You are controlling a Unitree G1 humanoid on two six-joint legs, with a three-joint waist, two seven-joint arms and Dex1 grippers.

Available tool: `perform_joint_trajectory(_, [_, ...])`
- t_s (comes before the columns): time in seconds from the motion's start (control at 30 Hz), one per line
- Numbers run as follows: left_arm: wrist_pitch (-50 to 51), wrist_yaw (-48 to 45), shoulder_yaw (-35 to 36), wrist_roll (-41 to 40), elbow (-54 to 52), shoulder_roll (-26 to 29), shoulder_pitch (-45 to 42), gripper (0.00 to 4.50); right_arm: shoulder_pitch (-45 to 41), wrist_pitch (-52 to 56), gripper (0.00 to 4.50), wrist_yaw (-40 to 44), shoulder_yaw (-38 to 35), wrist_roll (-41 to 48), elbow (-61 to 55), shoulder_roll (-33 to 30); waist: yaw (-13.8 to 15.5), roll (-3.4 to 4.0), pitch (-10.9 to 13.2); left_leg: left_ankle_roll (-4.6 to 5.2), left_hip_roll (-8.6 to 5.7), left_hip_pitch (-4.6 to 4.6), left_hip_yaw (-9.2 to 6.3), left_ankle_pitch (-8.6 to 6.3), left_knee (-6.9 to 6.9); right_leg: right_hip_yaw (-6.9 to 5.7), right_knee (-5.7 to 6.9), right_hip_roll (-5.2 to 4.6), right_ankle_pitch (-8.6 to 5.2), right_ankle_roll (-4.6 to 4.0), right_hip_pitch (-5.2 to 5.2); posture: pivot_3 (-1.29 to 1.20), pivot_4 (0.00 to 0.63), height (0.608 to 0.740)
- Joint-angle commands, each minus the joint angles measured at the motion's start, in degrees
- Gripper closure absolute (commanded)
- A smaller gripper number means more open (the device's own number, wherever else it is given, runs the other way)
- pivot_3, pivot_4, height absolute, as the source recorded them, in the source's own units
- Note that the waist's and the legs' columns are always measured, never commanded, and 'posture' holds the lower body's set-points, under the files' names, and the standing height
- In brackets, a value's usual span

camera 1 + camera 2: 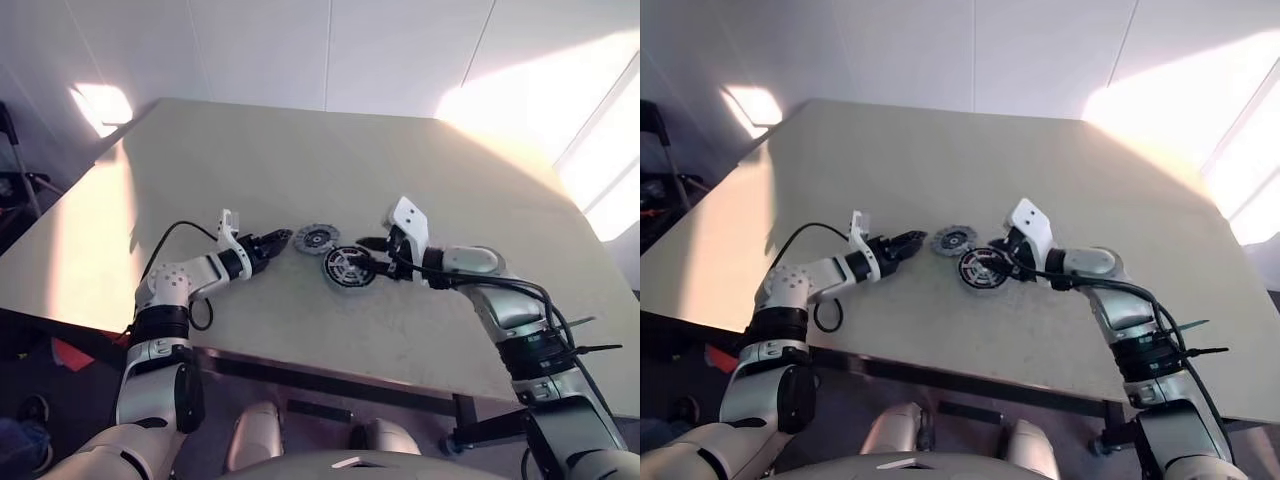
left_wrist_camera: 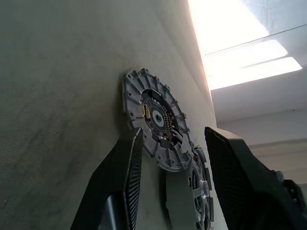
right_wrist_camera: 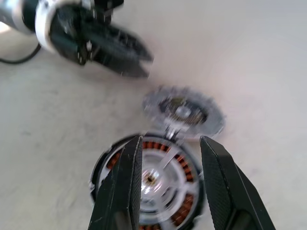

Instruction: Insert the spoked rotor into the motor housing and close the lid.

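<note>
A beige table [image 1: 300,180] bears two round motor parts near its front middle, between the two arms. The motor housing [image 1: 348,267] lies flat, a dark puck with reddish-copper windings around a silvery centre; in the right wrist view a black ring with thin spokes, the spoked rotor [image 3: 165,163], appears to sit over the windings, though the blur leaves its seating uncertain. The lid [image 1: 316,238], a grey toothed disc with cut-outs around a dark centre, lies flat on the table just beside the housing, on its far-left side, the rims nearly touching; it does not cover the housing.

The left gripper [image 1: 277,240] points toward the lid from the left, its two black fingers parted and empty, with the fingertips close to the lid's rim. The left wrist view shows the lid [image 2: 156,125] between and beyond those fingers.

The right gripper [image 1: 372,258] hangs at the housing's right edge, its fingers [image 3: 125,187] spread apart above the housing [image 3: 148,184] and clasping nothing.
</note>
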Motion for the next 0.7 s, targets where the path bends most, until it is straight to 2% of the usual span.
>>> perform_joint_trajectory(0.03, [-0.9,-1.2,0.0,-0.1,-0.8,0.0,-1.0,2.30,-3.9,-7.7,2.42,4.9,2.3,-6.3,1.4,-7.2,0.2,0.00,0.0,0.00,0.00,0.00,0.00,0.00,-0.01,0.00,-0.02,0.00,0.00,0.00,0.00,0.00,0.000,0.740])
perform_joint_trajectory(0.17, [-1.4,-1.9,-0.5,0.6,-0.2,0.2,-1.1,2.30,-8.1,-23.6,2.42,10.3,10.6,-18.7,10.4,-15.2,0.1,-0.02,0.0,-0.01,-0.01,-0.08,0.02,0.00,-0.01,-0.02,-0.12,0.00,-0.01,0.01,0.00,0.00,0.000,0.740])
perform_joint_trajectory(0.27, [-2.1,-2.2,-0.3,0.8,0.1,0.3,-1.2,2.30,-12.5,-35.7,1.86,13.1,15.2,-25.0,15.9,-17.0,-0.2,-0.01,0.0,0.06,-0.02,-0.22,0.03,-0.03,0.03,-0.02,-0.08,-0.01,0.00,0.00,-0.16,0.00,0.000,0.740])
perform_joint_trajectory(0.33, [-2.3,-2.1,-0.3,0.9,-0.1,0.1,-1.0,2.30,-14.5,-40.4,1.17,13.9,17.0,-26.5,17.8,-15.6,-0.6,-0.01,0.0,0.09,0.00,-0.37,0.03,-0.03,0.05,-0.01,0.05,0.00,0.01,-0.01,-0.37,0.00,0.000,0.740])
perform_joint_trajectory(0.5, [-2.6,-1.4,0.1,0.9,-1.6,-0.5,0.4,2.30,-16.1,-45.8,1.17,15.8,19.1,-27.7,19.1,-12.1,-1.4,-0.01,0.0,0.27,0.04,-0.45,0.02,0.06,0.08,-0.03,0.17,0.01,-0.01,-0.03,-0.47,0.00,0.000,0.740])
perform_joint_trajectory(0.7, [-2.6,-0.8,0.9,0.5,-2.5,-0.6,1.1,2.30,-15.6,-47.5,1.17,17.3,19.8,-28.0,18.5,-9.8,-1.5,0.00,0.0,0.46,0.07,-0.61,0.01,-0.10,0.52,-0.03,0.26,-0.01,0.00,-0.04,-0.44,0.00,0.000,0.740])
